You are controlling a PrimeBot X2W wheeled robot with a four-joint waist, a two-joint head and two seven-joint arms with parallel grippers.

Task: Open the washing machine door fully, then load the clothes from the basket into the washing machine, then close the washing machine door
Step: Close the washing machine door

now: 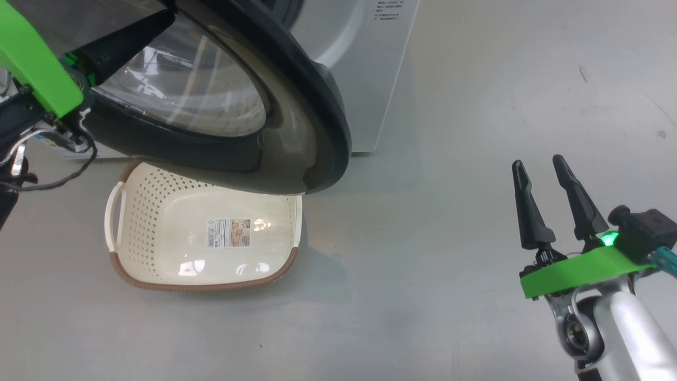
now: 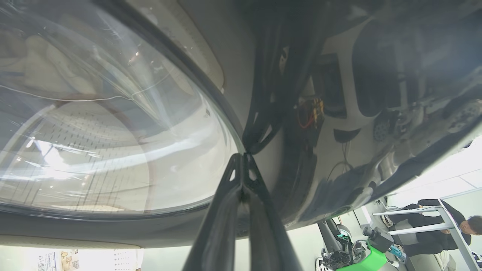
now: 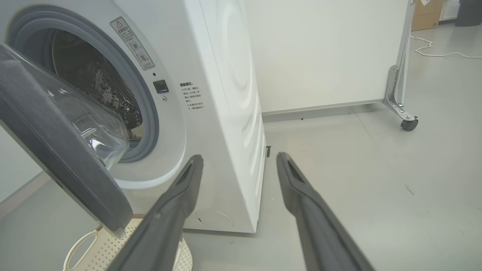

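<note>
a smooth pale grey floor (image 1: 449,132) spreads across the head view and runs under a plain white board on wheels at the upper right of the right wrist view. the big white boxy front-loading washing machine (image 3: 226,113) stands on it at upper left, its round opening facing the frame's lower left. its large round door (image 1: 312,121), a glossy black ring around bulging clear glass, stands partway out, with the bulge turned toward the drum. under the door's lower edge sits the small cream perforated plastic basket (image 1: 174,222) with a brown rim. its mouth faces up, its long axis runs left to right, and a paper label shows on its bottom. the left gripper (image 2: 244,158) has its fingers pressed together, tips against the black ring. the right gripper (image 1: 537,161), at lower right, has its fingers spread over bare floor, well apart from the basket.
</note>
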